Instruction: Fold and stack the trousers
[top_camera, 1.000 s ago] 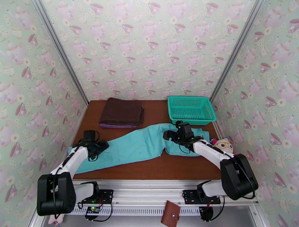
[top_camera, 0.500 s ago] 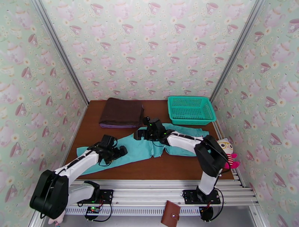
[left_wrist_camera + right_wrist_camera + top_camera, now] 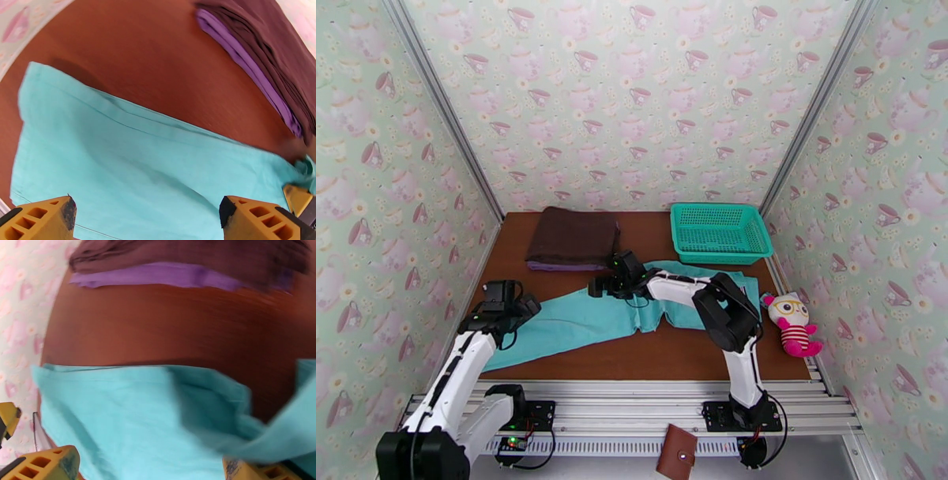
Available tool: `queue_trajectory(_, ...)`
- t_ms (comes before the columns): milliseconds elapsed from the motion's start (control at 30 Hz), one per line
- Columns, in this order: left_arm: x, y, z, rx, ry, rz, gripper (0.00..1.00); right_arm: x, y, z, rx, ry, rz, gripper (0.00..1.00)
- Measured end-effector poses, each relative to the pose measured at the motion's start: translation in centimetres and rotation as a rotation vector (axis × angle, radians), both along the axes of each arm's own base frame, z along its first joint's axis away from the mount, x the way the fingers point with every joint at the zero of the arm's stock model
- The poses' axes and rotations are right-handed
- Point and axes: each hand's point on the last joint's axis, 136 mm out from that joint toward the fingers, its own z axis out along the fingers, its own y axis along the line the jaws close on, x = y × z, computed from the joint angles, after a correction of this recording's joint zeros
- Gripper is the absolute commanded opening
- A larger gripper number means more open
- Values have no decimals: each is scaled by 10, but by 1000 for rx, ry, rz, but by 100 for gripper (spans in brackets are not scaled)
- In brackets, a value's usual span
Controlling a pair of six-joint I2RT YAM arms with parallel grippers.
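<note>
The table (image 3: 577, 359) carried the trousers (image 3: 584, 320) as a long band running from 8 o'clock to 3 o'clock. Compared with one second earlier, the leg end at 8 o'clock lay nearer the table centre and the band was narrower. The waist end lay at 6 o'clock of the basket (image 3: 720, 231), as before. The dark brown folded cloth (image 3: 573, 237) at 11 o'clock had not moved.

The right gripper (image 3: 599, 286) had travelled toward 9 o'clock, from the waist end to the far edge of the trousers at table centre. In the right wrist view, the right gripper (image 3: 150, 465) stood fully spread and clamped nothing. The trousers (image 3: 138, 409) lay directly beneath and ahead of it. A raised fold sat close to its right-hand finger (image 3: 252, 473), but blur prevented confirmation of contact.

The left gripper (image 3: 517, 306) had pulled back toward 9 o'clock from its mid-leg position of half a second earlier. It was positioned over the leg end. In the left wrist view, the left gripper (image 3: 146, 205) was spread wide with its fingers (image 3: 43, 217) clear of any load. The trousers (image 3: 118, 158) lay flat below and between them. The folded cloth (image 3: 268, 47) appeared at 1 o'clock.
</note>
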Motion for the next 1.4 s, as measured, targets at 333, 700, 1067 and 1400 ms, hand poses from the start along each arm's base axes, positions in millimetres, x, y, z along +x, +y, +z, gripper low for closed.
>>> queue_trajectory(333, -9, 26, -21, 39, 95, 101, 100, 41, -77, -11, -128, -11, -166, 99)
queue_trajectory(700, -10, 26, -72, -78, 238, 95, 100, 44, -115, -3, -243, -63, -211, 99)
queue_trajectory(1067, 27, 37, -81, -69, 354, 12, 86, 36, -121, 8, -229, -117, -192, 100)
queue_trajectory(1400, 31, 33, -96, -102, 406, -44, 20, 32, -119, 5, -177, -113, -171, 99)
